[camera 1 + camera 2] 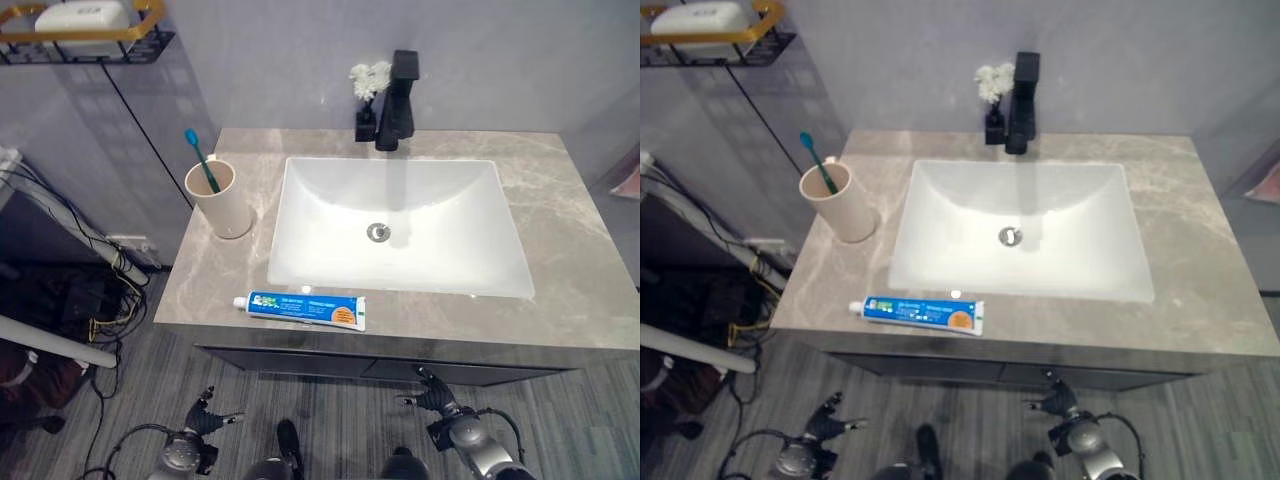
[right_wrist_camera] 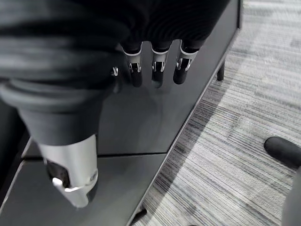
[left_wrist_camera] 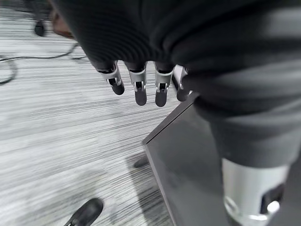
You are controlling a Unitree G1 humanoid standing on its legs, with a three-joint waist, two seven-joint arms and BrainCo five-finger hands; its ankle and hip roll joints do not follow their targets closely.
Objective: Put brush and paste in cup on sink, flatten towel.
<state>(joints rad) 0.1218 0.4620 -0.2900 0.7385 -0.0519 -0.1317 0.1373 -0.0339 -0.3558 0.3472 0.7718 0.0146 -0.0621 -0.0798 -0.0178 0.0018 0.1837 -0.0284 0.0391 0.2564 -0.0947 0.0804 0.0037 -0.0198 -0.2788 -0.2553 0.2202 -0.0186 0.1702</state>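
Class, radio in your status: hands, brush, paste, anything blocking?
Left hand and right hand open, low before the cabinet. Brush in cup; paste flat on counter edge. Nothing blocking.

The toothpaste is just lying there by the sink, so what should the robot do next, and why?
Probably raise the left hand towards the toothpaste. It lies flat on the counter's front edge, while the toothbrush already stands in the cup. Both hands, including the right hand, hang low and hold nothing.
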